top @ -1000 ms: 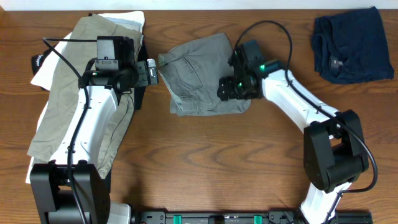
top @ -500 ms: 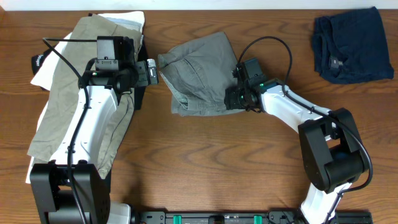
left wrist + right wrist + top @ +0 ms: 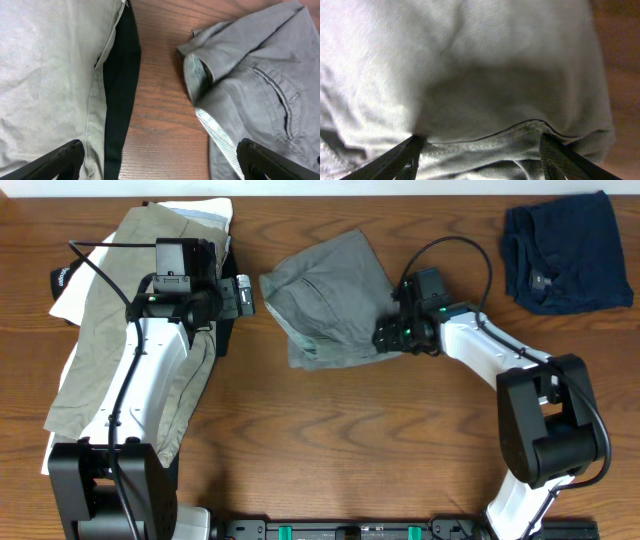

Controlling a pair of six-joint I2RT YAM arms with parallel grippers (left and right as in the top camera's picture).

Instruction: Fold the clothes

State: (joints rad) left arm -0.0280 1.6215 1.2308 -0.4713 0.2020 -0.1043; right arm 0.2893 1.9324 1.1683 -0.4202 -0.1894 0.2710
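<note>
Grey cotton shorts (image 3: 330, 295) lie crumpled at the middle of the brown wooden bench (image 3: 350, 440). Right gripper (image 3: 479, 150): jaws apart, astride a leg hem, not clamped. Left gripper (image 3: 160, 152): jaws wide apart, empty, beside the waistband. Judged soft, light and limp; the seamed hems and waistband offer the firmest hold. Long axis runs roughly across the bench, skewed, with the waistband toward the left arm.

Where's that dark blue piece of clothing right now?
In the overhead view, the navy garment lies crumpled at the top right, on the robot's right side, well apart from the grey shorts.
</note>
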